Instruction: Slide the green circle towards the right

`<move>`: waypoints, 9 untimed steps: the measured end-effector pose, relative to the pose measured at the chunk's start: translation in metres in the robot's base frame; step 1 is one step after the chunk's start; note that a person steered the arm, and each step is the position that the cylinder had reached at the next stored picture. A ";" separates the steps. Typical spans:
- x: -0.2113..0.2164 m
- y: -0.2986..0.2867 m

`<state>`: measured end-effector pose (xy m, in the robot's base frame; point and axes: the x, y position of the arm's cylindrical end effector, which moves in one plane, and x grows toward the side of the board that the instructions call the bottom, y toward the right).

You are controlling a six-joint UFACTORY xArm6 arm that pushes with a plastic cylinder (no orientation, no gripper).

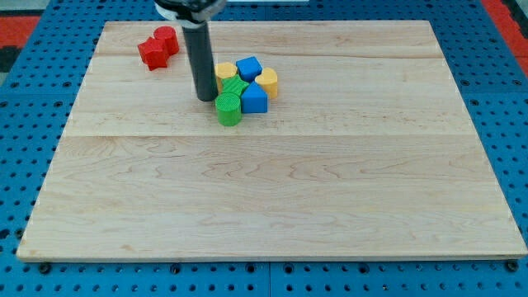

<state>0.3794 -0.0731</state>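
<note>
The green circle [228, 109] is a short green cylinder at the lower left of a tight cluster in the board's upper middle. Behind it sits another green block [235, 87]. My tip [206, 98] stands just to the left of the green circle, touching or nearly touching it. The dark rod rises from there to the view's top.
The cluster also holds a blue block [254, 100] right of the green circle, a blue block [248, 68] behind, a yellow block [267, 82] and a yellow block [225, 71]. Two red blocks [158, 46] sit at the upper left. The wooden board [272, 190] lies on a blue pegboard.
</note>
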 end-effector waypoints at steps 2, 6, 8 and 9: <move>0.106 0.055; 0.170 0.068; 0.087 0.074; 0.078 0.057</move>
